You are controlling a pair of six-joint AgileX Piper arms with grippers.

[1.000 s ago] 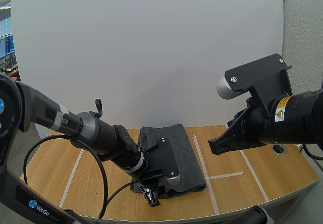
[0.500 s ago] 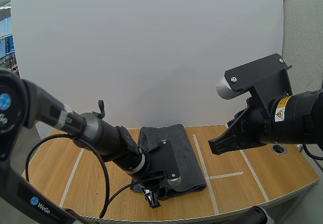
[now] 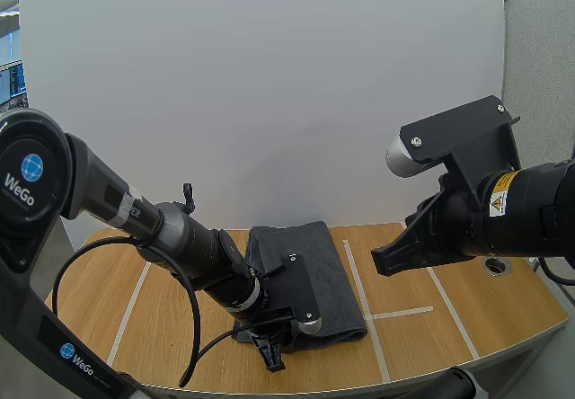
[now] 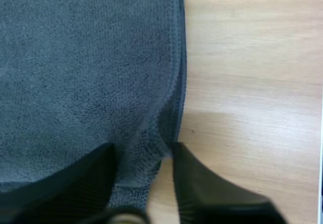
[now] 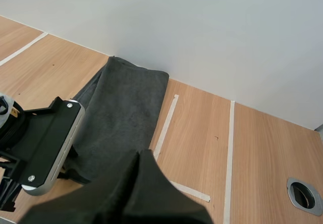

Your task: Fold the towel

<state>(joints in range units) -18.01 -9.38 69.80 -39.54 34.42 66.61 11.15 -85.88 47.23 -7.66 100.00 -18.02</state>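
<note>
Towel, dark grey and seemingly lying in layers, rests flat on the wooden table near its middle, its length running away from the arms; the step in hand looks like taking its near end, so the fingers should sink low enough to catch every layer at the hem before closing. The left gripper reaches down over that near end, jaws apart and straddling the edge, not yet clamped; the right gripper hangs high to the right, closed on nothing.
</note>
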